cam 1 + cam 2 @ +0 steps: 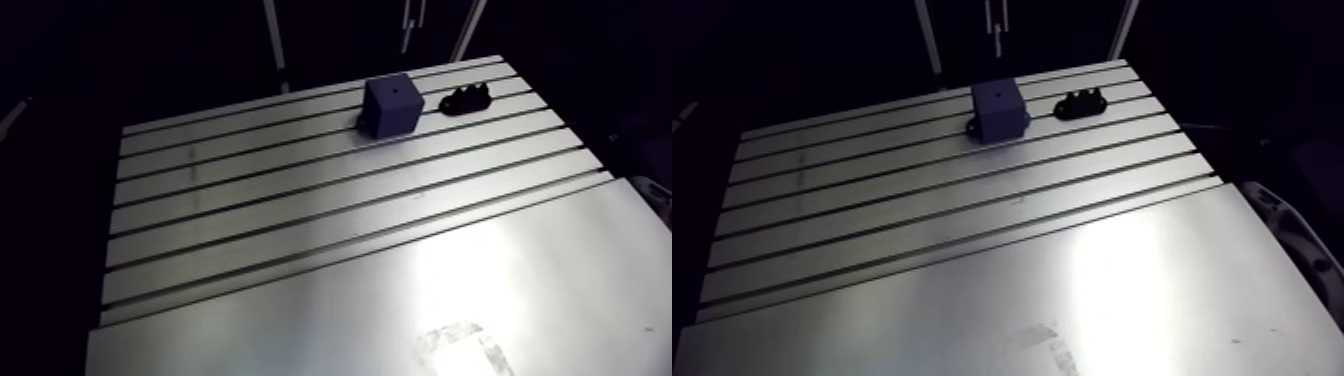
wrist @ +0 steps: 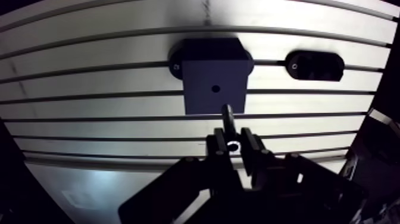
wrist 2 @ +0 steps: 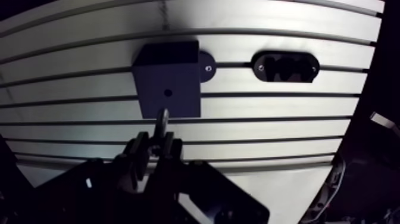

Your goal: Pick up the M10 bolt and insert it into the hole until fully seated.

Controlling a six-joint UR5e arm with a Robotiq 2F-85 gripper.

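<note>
1. Pinched the M10 bolt between the two fingers of the gripper, with the shank sticking out ahead of the fingertips.
2. Hung above the slotted table, with the bolt's tip seen against the near edge of the dark blue block.
3. Sat short of the small hole in the block's top face; not yet inserted.
4. Noted a black oval holder on the table beside the block, apart from it; contents too dark to tell.

Black end effector, two blocky fingers, seemingly small screws.
</note>
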